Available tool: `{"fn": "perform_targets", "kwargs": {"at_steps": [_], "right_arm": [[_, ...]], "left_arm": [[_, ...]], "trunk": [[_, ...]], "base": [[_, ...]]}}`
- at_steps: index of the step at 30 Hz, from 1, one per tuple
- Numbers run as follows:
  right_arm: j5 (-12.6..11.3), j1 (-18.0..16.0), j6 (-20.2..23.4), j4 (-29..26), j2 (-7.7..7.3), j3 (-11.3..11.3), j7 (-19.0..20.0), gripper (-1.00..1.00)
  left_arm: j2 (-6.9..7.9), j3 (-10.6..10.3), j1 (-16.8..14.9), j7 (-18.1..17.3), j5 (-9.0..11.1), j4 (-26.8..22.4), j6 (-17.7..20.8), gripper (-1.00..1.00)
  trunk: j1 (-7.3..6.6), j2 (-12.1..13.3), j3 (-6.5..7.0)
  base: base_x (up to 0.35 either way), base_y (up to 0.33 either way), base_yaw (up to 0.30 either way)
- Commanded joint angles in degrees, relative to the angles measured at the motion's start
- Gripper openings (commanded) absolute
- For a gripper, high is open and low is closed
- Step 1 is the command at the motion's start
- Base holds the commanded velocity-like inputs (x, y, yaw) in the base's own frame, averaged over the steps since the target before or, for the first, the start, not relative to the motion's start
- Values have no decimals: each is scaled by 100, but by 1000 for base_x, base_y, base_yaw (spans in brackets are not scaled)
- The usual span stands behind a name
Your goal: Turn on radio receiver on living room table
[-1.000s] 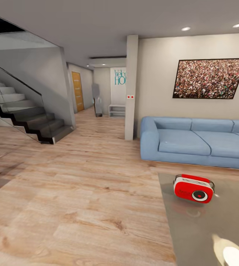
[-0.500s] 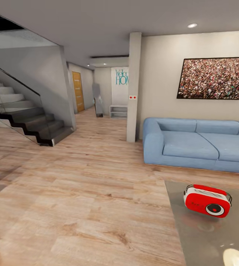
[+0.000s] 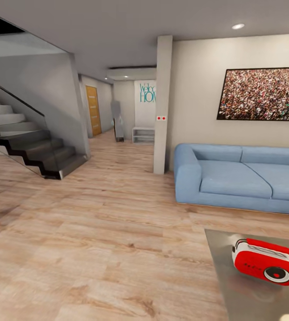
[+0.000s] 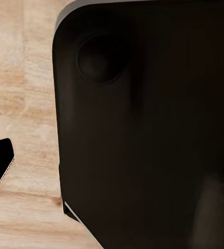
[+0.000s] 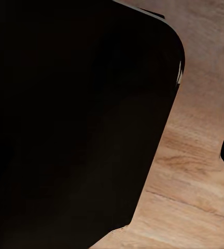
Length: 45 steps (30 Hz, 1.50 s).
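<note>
Head view of a living room with a light wood plank floor. The small bright red rounded radio receiver, with its round white-ringed dial and thin wire handle, stands upright on the long low table with a glossy grey-brown top, near that table's far left corner, at the lower right of the view. Beyond the table, well apart from it, a blue sectional sofa sits against a beige wall that carries a dark-framed picture of a dense crowd. A pale square pillar stands just beside the sofa's left arm and bears two small red marks. At the left, a dark staircase with a glass balustrade rises toward the upper left; between staircase and pillar a corridor leads to an orange-brown door and a wall with teal lettering. In the left wrist view a large dark rounded body covers most of the plank floor below; in the right wrist view a similar dark rounded body does likewise. Whether either pincer is apart or together cannot be told.
</note>
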Motion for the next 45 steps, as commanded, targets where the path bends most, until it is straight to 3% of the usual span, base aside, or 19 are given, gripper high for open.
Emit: {"fn": "perform_targets", "kwargs": {"at_steps": [1, 45], "right_arm": [[0, 0, 0, 0, 0, 0, 0, 100], [2, 0, -9, 0, -9, 9, 0, 100]], "left_arm": [[0, 0, 0, 0, 0, 0, 0, 100], [15, 8, 0, 0, 0, 0, 0, 100]], "trunk": [[0, 0, 0], [0, 0, 0]], "base": [[327, 0, 0], [327, 0, 0]]}}
